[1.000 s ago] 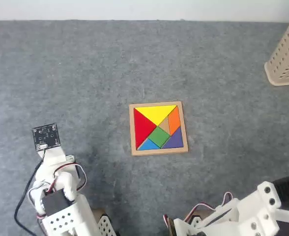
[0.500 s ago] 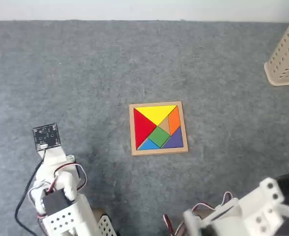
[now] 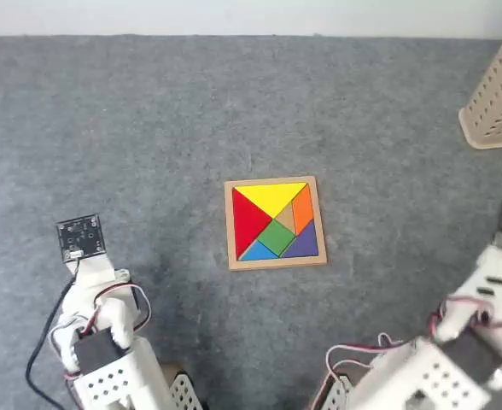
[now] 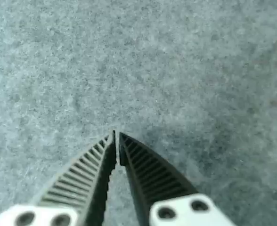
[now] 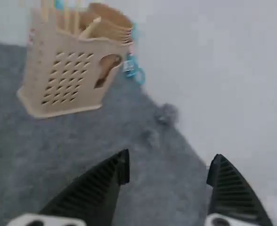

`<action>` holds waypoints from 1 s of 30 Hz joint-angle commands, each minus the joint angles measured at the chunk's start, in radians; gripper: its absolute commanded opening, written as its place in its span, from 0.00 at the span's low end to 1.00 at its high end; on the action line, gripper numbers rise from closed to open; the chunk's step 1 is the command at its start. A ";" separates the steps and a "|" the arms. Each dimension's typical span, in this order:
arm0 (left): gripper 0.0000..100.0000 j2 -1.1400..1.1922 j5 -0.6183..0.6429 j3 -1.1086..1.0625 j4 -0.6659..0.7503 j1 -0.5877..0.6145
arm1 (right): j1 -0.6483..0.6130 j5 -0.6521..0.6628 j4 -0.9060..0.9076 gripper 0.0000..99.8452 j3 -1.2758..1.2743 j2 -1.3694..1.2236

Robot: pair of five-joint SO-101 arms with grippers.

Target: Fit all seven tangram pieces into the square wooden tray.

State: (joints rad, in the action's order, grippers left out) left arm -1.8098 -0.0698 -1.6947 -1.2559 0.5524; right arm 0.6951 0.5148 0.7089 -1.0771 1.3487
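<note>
Tray (image 3: 229, 226) mid-mat, square pale wood, likely light and stiff; best gripped at the rim. Pieces (image 3: 270, 198) flush inside, seven colours, yellow at 12 o'clock, red at 9; probably thin, slick, hard to pinch. Left gripper (image 4: 116, 141) at 7 o'clock, fingers together; right gripper (image 5: 169, 174) at 4, fingers apart.

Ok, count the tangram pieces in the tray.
7, all in the tray: yellow top, red left, orange right, tan centre, green below it, blue bottom-left, purple bottom-right.
</note>
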 commanded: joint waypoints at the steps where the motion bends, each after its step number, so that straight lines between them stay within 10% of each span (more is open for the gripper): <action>1: 0.01 -0.003 0.009 0.008 -0.003 -0.002 | -0.142 -0.003 0.054 0.27 0.015 -0.125; 8: 0.01 -0.003 0.009 0.008 -0.003 -0.002 | -0.357 -0.012 0.130 0.27 -0.037 -0.249; 30: 0.01 -0.003 0.009 0.008 -0.003 -0.002 | -0.349 -0.012 -0.147 0.27 -0.614 0.021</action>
State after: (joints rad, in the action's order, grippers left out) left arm -1.8098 -0.0698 -1.6947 -1.2559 0.5524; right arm 0.3514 0.5117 0.5831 -1.6632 1.3042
